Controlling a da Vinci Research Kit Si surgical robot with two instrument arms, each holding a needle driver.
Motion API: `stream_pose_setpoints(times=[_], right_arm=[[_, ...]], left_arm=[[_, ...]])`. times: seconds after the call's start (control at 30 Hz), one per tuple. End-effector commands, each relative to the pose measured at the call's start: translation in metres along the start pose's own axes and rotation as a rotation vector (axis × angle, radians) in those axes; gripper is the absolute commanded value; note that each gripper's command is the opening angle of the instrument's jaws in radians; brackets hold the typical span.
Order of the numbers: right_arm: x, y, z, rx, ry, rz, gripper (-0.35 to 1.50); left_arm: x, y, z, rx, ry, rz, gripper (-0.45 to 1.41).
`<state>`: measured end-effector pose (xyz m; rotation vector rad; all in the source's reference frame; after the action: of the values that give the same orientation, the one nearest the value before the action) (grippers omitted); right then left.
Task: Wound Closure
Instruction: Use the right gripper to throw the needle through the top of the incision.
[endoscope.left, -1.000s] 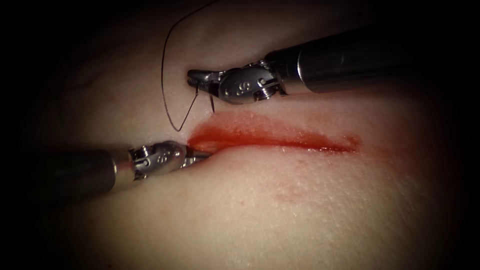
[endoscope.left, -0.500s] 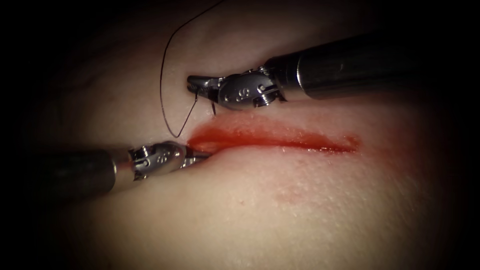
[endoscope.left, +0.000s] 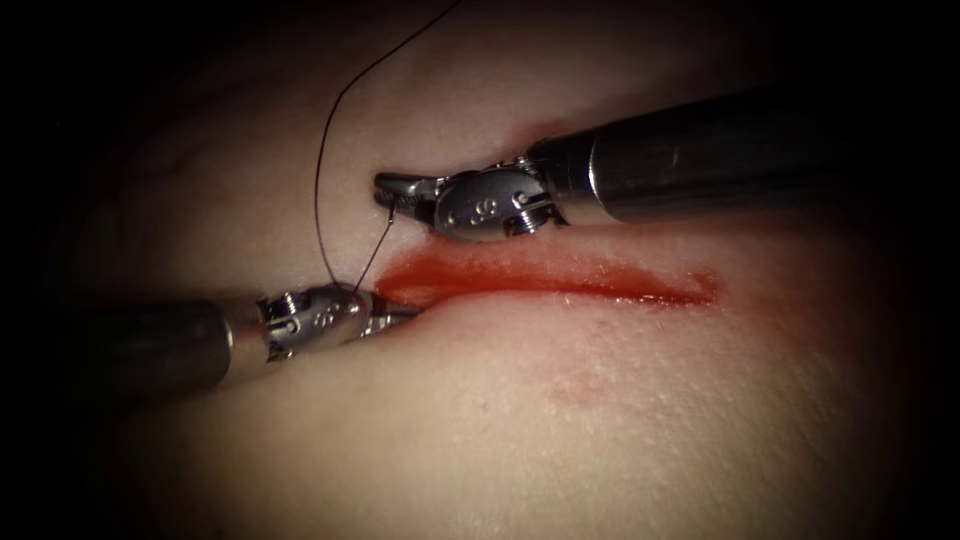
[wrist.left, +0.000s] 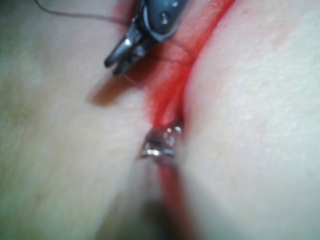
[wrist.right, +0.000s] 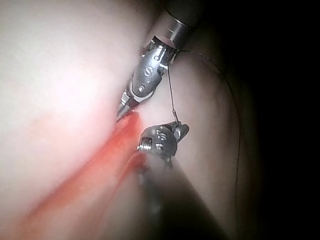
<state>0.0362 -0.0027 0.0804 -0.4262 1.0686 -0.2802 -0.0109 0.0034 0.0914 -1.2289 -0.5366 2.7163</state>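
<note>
Needle (endoscope.left: 390, 207), thin curved steel, stiff and slippery, best gripped mid-curve, sits just above the red cut's (endoscope.left: 560, 282) left end, pinched by the right tool's (endoscope.left: 392, 187) fingers, while the left tool's (endoscope.left: 400, 310) fingers nip soft pale tissue (endoscope.left: 600, 400) at the cut's lip.

I see dim, vignetted light pooling on the pale, glistening pork tissue (endoscope.left: 620, 400); glare flecks my right tool's steel fingers (endoscope.left: 400, 186), shadow beneath them.
</note>
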Motion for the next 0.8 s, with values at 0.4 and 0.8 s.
stream_pose_setpoints(times=[0.4, 0.8], right_arm=[[0.0001, 0.0005, 0.0003, -0.021, -0.023, 0.087, -0.35], [-0.0003, 0.0031, 0.0001, -0.035, -0.037, 0.222, -0.35]], left_arm=[[-0.0002, 0.0001, 0.0010, 0.000, 0.000, -0.001, -0.35], [-0.0002, 0.0002, 0.0010, 0.001, 0.000, 0.000, -0.35]])
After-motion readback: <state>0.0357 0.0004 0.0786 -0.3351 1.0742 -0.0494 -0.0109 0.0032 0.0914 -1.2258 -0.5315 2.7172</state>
